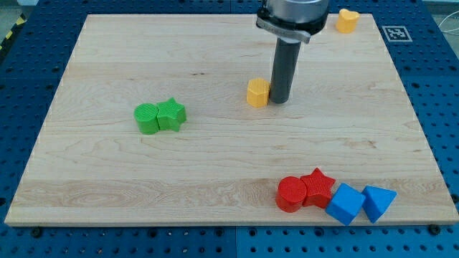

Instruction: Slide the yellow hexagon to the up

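The yellow hexagon [257, 93] sits on the wooden board [143, 57], a little above and right of the board's middle. My tip [278, 100] rests on the board right beside the hexagon, on its right side, touching or nearly touching it. The dark rod rises from there to the view's top.
A yellow heart-shaped block [347, 20] lies at the top right corner. A green round block [148, 118] and a green star [171, 113] touch at the left. At the bottom right lie a red cylinder [292, 194], a red star [318, 187], a blue cube [346, 203] and a blue triangle [377, 202].
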Robot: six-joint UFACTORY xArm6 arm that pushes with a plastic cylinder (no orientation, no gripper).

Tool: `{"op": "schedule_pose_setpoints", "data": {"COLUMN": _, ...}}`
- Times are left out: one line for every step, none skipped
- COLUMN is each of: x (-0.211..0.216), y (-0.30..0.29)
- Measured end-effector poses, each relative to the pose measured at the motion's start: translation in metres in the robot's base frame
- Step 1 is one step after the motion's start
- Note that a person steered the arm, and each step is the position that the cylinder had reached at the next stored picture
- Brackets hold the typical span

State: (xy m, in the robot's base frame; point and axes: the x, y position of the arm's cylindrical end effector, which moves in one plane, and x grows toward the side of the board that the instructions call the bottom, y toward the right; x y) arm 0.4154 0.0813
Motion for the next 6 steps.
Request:
{"op": "schedule_pose_setpoints", "data": {"x": 0.019, "y": 0.016}}
{"op": "schedule_pose_setpoints", "data": {"x": 0.062, "y": 0.015}}
{"op": "schedule_pose_setpoints", "data": {"x": 0.065, "y": -0.011}}
{"op": "schedule_pose_setpoints", "data": {"x": 0.035, "y": -0.038}}
{"op": "schedule_pose_setpoints", "data": {"x": 0.002, "y": -0.041}}
{"op": "schedule_pose_setpoints", "data": {"x": -0.034, "y": -0.039}}
